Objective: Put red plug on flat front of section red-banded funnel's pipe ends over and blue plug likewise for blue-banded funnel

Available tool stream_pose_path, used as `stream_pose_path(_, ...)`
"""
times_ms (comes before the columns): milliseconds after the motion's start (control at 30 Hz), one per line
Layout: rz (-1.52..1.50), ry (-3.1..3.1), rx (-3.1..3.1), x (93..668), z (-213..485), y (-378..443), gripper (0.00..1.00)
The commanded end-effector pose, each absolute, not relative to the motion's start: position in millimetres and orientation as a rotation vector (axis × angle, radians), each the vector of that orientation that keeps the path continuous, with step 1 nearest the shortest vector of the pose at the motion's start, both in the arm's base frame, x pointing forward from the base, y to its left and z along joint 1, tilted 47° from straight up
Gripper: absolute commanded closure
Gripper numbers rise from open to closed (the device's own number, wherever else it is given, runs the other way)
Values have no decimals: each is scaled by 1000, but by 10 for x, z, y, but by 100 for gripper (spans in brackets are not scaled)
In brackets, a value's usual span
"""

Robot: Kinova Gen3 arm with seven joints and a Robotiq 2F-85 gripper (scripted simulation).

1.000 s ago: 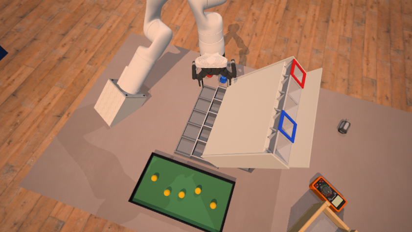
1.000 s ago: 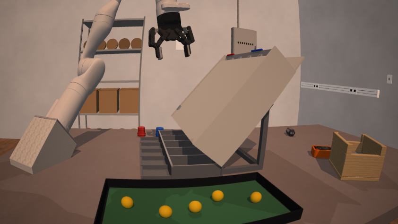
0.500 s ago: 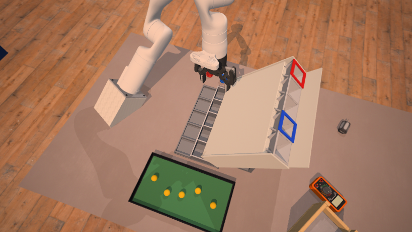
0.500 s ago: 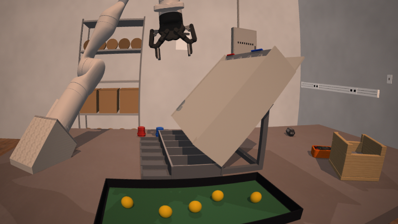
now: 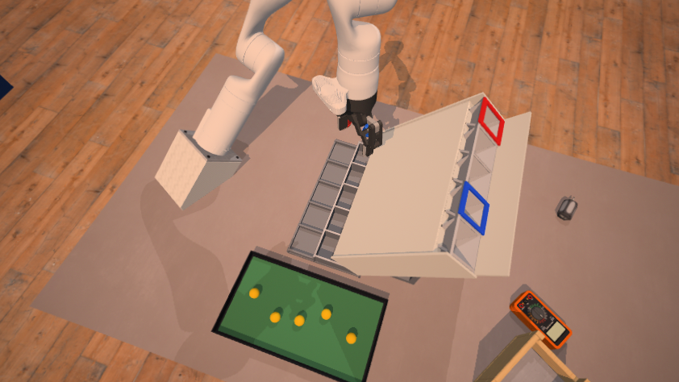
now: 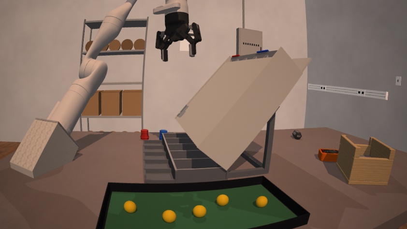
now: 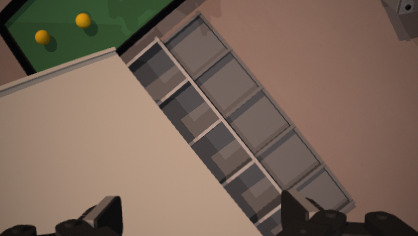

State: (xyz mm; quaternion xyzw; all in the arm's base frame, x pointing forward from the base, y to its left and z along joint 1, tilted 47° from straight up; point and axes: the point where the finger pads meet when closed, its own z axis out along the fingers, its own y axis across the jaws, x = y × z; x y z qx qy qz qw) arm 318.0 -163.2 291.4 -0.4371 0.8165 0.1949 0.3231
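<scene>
Hanging high near the upper left edge of the sloped cover [image 5: 403,189] [image 6: 227,107] [image 7: 100,150], with tool [image 5: 370,142] [image 6: 178,57] [image 7: 201,211] spread wide and nothing between its fingertips. Seen from the top, red plug [image 5: 348,122] [image 6: 144,134] and blue plug [image 5: 365,126] [image 6: 163,134] at about eleven o'clock from the cover, standing on the worktop beyond the sections, probably parked there until the routes are known. At nine o'clock, flat front parts [image 5: 307,239] [image 6: 158,162] [image 7: 200,44], bare of plugs. At two o'clock, red-banded funnel [image 5: 485,110] [image 6: 235,55]; between three and four, blue-banded funnel [image 5: 485,219] [image 6: 262,51]. At seven, tray [image 5: 265,275] [image 6: 187,187] [image 7: 150,25] with all five marbles [image 5: 299,321] [image 6: 199,211] [image 7: 83,20], likely meant as probes because of the hidden crossings. Judging from this, best to fetch a marble next; risky to place plugs by guesswork, given one blocked pipe.
</scene>
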Motion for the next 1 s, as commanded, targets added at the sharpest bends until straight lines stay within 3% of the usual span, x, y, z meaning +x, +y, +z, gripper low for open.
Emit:
stream_pose_path(0, 539, 2166, -1132, 3180, 2912, -1636, 0)
stream_pose_path(67, 539, 2166, -1132, 3180, 2912, -1636, 0)
stream_pose_path(100, 696, 2337, -856, 3178, 2912, -1641, 0)
stream_pose_path(633, 817, 2446, -635, 3178, 2912, -1641, 0)
stream_pose_path(667, 970, 2563, -320, 3175, 2912, -1647, 0)
stream_pose_path(967, 1046, 2608, -158, 3175, 2912, -1647, 0)
